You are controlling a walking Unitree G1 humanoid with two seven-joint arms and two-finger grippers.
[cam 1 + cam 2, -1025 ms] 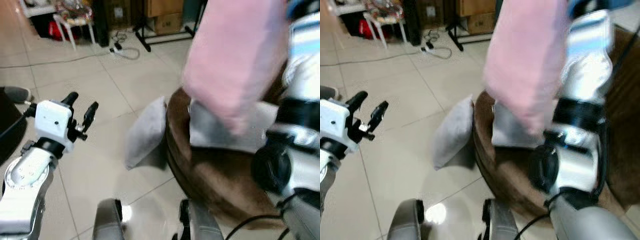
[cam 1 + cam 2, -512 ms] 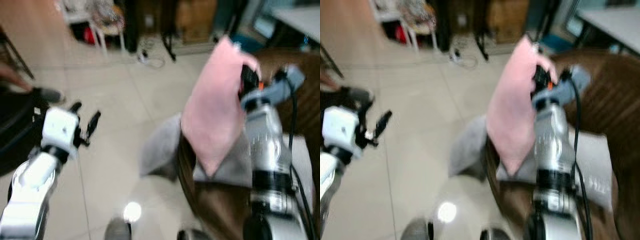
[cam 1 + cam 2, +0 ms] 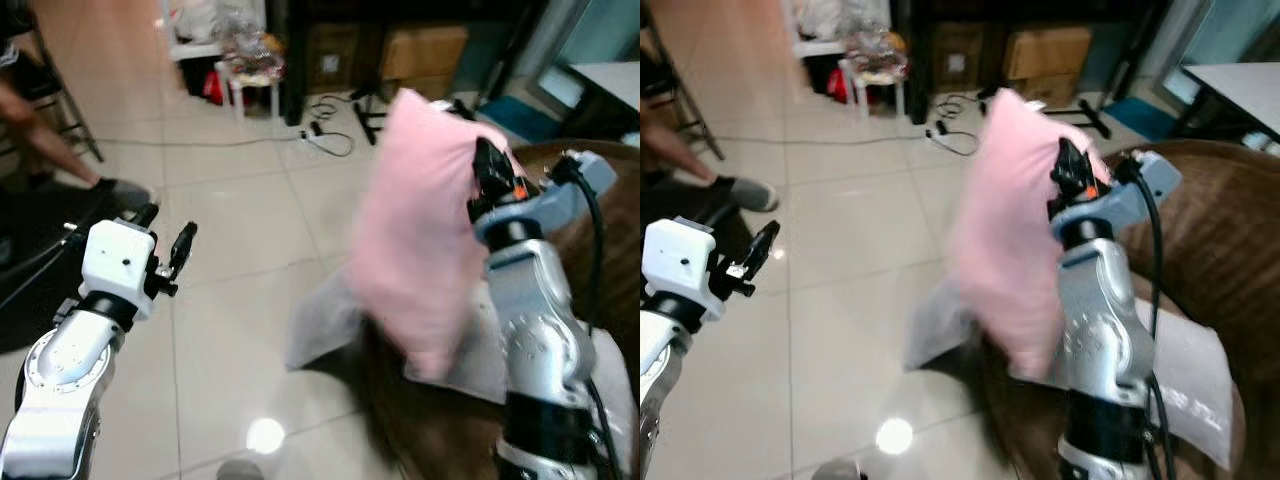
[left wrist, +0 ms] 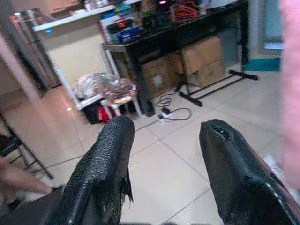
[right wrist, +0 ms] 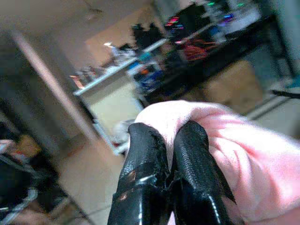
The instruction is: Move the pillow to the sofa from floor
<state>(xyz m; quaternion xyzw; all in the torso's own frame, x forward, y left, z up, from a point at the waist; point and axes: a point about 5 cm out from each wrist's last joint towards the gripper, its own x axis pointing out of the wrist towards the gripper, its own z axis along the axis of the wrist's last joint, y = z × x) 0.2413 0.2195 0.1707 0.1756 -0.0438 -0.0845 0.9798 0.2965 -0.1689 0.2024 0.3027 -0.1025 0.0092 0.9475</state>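
The right gripper [image 5: 169, 154] is raised in front of the robot with its two black fingers pinched tight together on a fold of the pink pillow [image 3: 425, 250], which bulges out from between them in the right wrist view. From that grip the pillow hangs down in the air, its lower corner dangling below the gripper and beside the silver right forearm. Under and behind the gripper lies the brown sofa [image 3: 1215, 270], its rounded edge just beneath the hanging pillow. A grey cushion [image 3: 1185, 375] rests on the sofa seat below the gripper, and another grey cushion [image 3: 320, 320] leans against the sofa's outer edge, its foot on the tiled floor [image 3: 240, 240], lower than the pillow and on the side toward the left arm. The left gripper [image 4: 164, 154] is held up well apart from the right one, over bare tiles, with its fingers spread wide and nothing between them. Beyond the left gripper, across the floor, stand a small white stool [image 4: 117, 101], cardboard boxes [image 4: 201, 58] under a dark table, and a cable with a power strip [image 4: 171, 115] on the tiles. A person's leg and grey shoe [image 3: 745, 192] are on the floor to the outer side of the left gripper.
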